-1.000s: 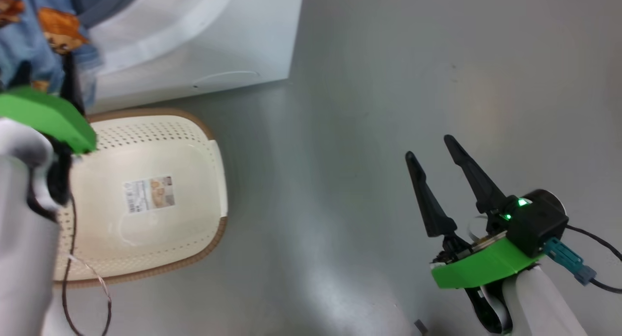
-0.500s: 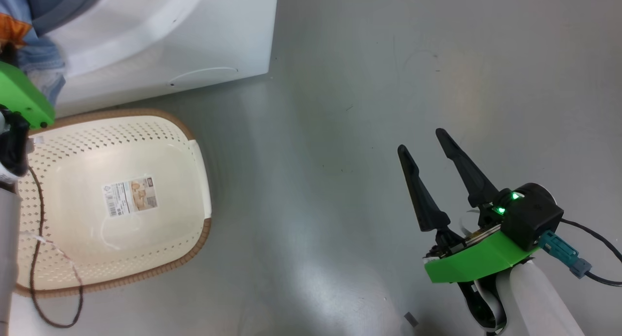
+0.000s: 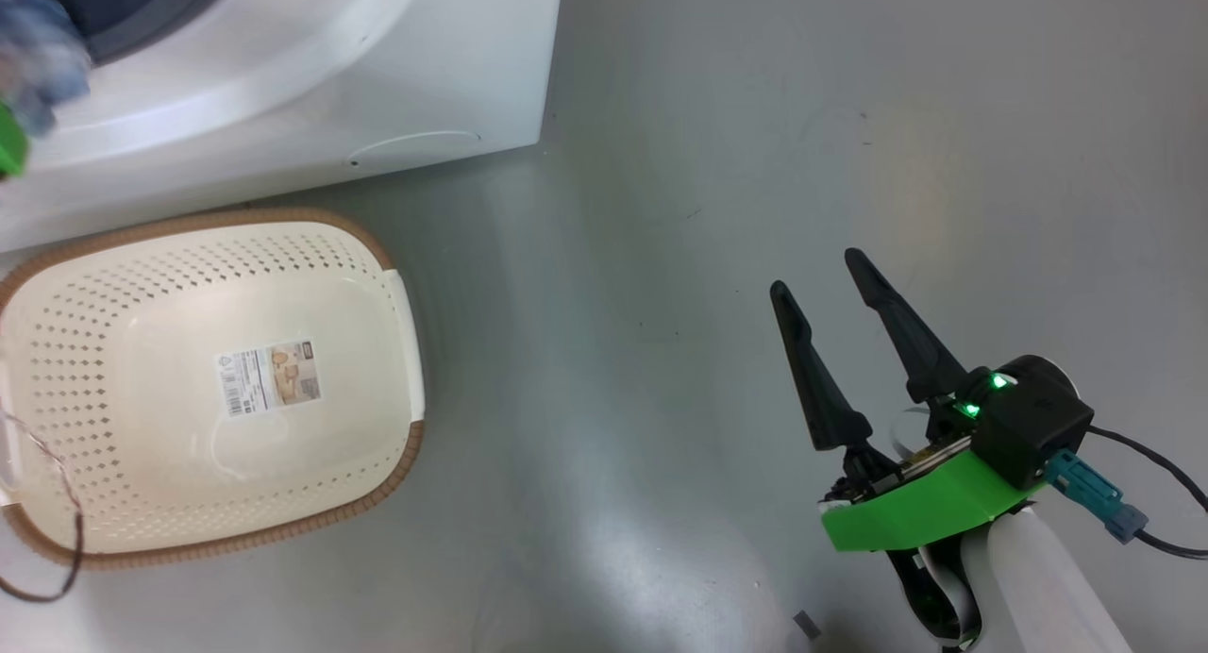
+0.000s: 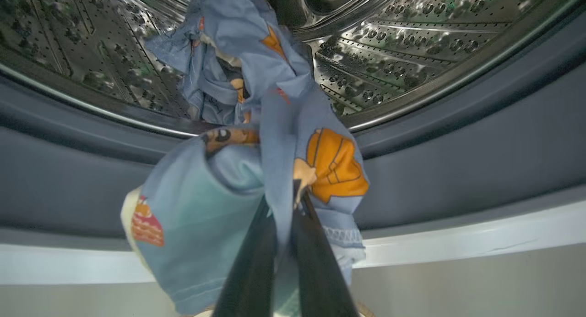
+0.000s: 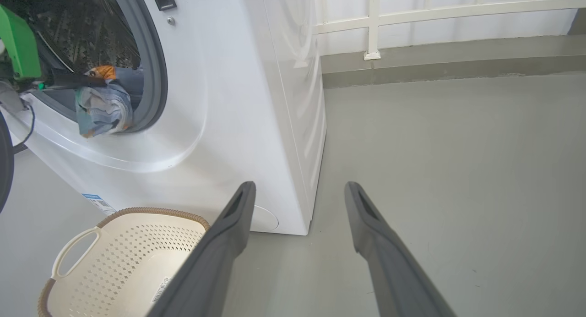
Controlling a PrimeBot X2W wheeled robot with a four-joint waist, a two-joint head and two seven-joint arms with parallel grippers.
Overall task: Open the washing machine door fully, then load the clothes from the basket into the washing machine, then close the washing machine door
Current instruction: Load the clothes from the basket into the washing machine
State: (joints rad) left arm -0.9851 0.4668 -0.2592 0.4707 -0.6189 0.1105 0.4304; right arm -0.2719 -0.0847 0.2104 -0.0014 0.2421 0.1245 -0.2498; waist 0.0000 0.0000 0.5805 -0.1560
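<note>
**Head view.** The washer (image 3: 377, 77) takes the upper left of the frame, its white front curving round the opening. At the far upper-left edge, a blurred patch of the blue clothes (image 3: 38, 54) shows against the dark opening. Below, at left centre, the basket (image 3: 396, 351) stands on the grey floor (image 3: 661, 257) just beside the washer, with the label (image 3: 269, 377) on its bottom in plain sight. At lower right the right gripper (image 3: 816, 271) hangs over the floor, well apart from the basket. Its two fingers are spread, with bare floor between them.

**Left wrist view.** The left gripper (image 4: 286, 202) rises from bottom centre, its fingers pressed together on a fold of the clothes. The cloth bunches round the fingers mid-frame, drapes over the grey gasket (image 4: 458, 143) and stretches up into the steel drum (image 4: 412, 42) at the top. The washer's white lip runs across the lower frame.

**Right wrist view.** The right gripper's fingers stand apart at bottom centre, pointing towards the washer's near corner. The washer fills the left and centre. At upper left the clothes hang in its opening, over the gasket, and the left gripper reaches them from the left edge. The basket sits at lower left, in front of the washer, one white handle at its left end. A round flap (image 5: 265, 218) shows low on the washer's front. A white railing (image 5: 373, 24) crosses the upper right.
</note>
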